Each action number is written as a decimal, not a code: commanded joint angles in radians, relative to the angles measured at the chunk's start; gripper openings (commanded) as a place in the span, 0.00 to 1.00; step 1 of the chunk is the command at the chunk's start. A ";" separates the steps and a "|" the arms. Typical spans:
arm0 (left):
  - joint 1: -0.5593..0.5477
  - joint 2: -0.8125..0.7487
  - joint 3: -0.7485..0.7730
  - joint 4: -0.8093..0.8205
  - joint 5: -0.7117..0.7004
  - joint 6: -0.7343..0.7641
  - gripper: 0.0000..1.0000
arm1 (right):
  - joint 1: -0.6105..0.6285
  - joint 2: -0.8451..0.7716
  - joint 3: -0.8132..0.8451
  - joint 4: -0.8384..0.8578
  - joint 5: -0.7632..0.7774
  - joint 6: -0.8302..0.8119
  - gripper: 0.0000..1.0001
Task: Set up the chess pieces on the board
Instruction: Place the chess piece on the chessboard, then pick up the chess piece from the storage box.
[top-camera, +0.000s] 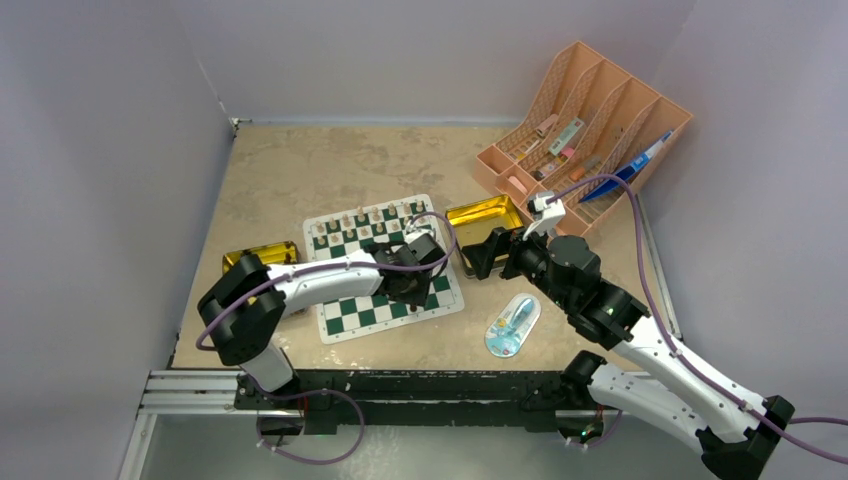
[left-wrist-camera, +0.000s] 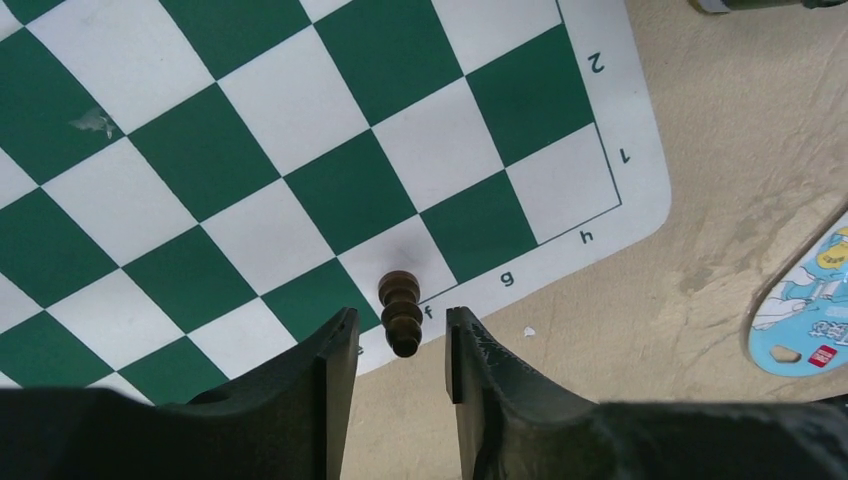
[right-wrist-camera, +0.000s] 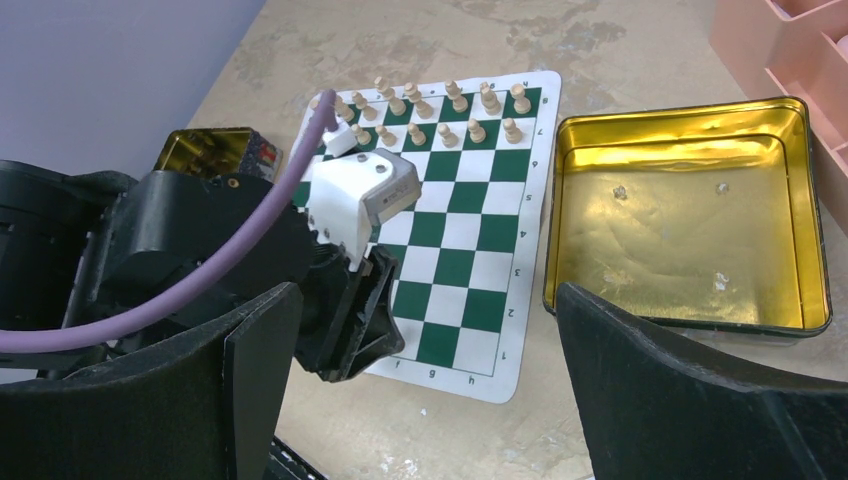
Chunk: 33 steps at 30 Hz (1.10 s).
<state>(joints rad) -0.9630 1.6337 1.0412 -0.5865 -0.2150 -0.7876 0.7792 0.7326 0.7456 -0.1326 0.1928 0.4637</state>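
Left arm (top-camera: 320, 280) reaches out low across the board (left-wrist-camera: 200, 200), wrist bent down over the board's near right part. Left gripper (left-wrist-camera: 400, 350) is partly spread. Its two fingers (left-wrist-camera: 335, 355) flank a dark piece (left-wrist-camera: 401, 312), and I see a thin gap on each side, so it isn't pinching or touching the piece. The dark piece stands upright on the edge row, right by the letter f on the white border. Right arm (top-camera: 620, 320) stretches forward and to the left, its wrist just beside the board's right edge. Right gripper (right-wrist-camera: 428, 300) is spread wide, holds nothing, and hangs above the table by the gold tin (right-wrist-camera: 680, 230). The board is a green and white checked mat lying flat in the middle of the table. The light pieces (right-wrist-camera: 440, 110) stand in two rows along its far side.
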 joint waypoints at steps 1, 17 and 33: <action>-0.003 -0.072 0.029 -0.012 -0.019 -0.018 0.42 | 0.003 -0.009 0.006 0.028 0.017 -0.004 0.99; 0.296 -0.150 0.182 -0.231 -0.184 0.029 0.55 | 0.003 -0.029 -0.010 0.068 -0.041 0.004 0.99; 0.852 -0.309 0.122 -0.326 -0.318 -0.358 0.44 | 0.005 0.000 -0.018 0.111 -0.124 -0.017 0.99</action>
<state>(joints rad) -0.2241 1.2995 1.1313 -0.8165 -0.4740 -0.9089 0.7792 0.7162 0.7101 -0.0650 0.0998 0.4675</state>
